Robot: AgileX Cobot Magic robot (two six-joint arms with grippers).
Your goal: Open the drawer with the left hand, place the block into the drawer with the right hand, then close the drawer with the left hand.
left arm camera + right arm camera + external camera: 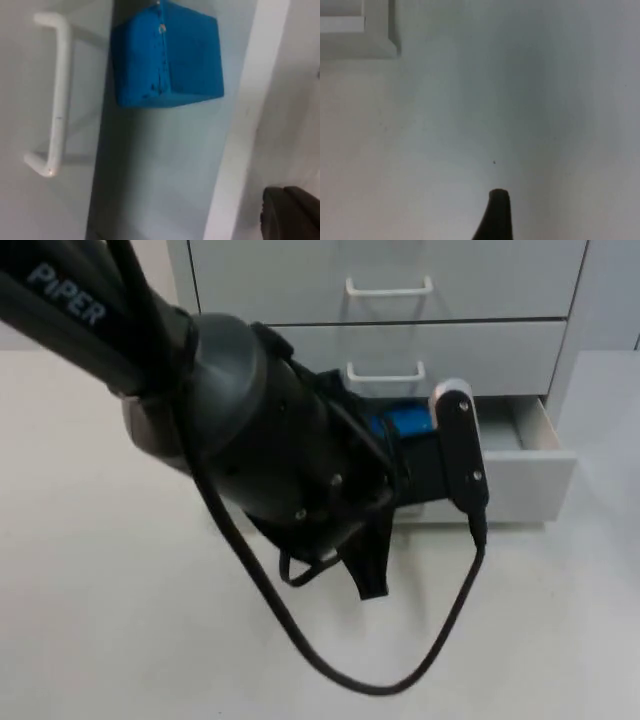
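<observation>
The bottom drawer (540, 475) of the white cabinet stands pulled out. A blue block (405, 421) lies inside it, mostly covered by my left arm in the top view. In the left wrist view the blue block (167, 55) rests on the drawer floor (160, 170), behind the drawer's front rim (245, 125). My left gripper (372, 575) hangs just outside the drawer front, low over the table; its tip (292, 215) holds nothing that I can see. My right gripper (496, 215) hovers over bare white table, away from the block.
Two shut drawers sit above the open one, each with a white handle (385, 373) (389, 286). The middle drawer's handle (57, 95) runs beside the block. A corner of the cabinet base (375, 35) lies ahead of the right gripper. White table (120, 640) spreads in front.
</observation>
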